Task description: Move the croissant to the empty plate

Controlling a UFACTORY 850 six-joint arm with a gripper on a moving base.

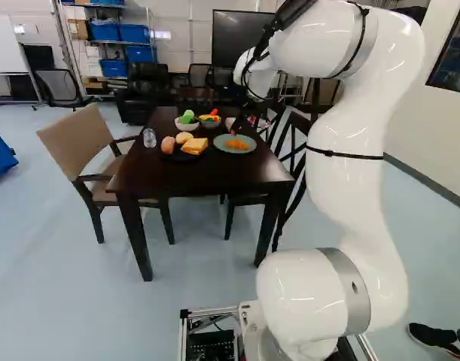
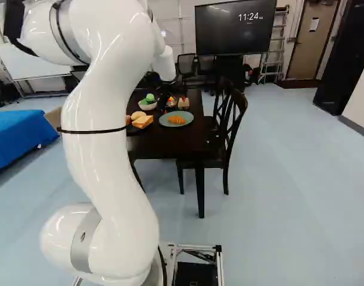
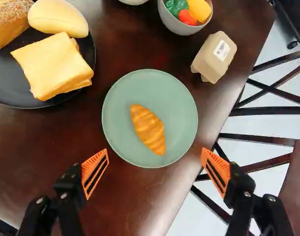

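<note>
The pincer (image 3: 155,151) stands wide open, gripping nothing, perhaps spread to keep clear of the croissant (image 3: 148,129). That lies alone near the middle of the green plate (image 3: 178,110), apart from the bread-laden black plate (image 3: 7,78), so it looks already delivered.

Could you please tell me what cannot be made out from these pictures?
- Right base view: part of the black plate, hidden by the arm.
- Wrist view: the far end of the sesame-topped bread, cut off by the edge.
- Wrist view: the underside of the croissant, hidden against the green plate.
- Left base view: the gripper's finer details, too small and dark.
</note>
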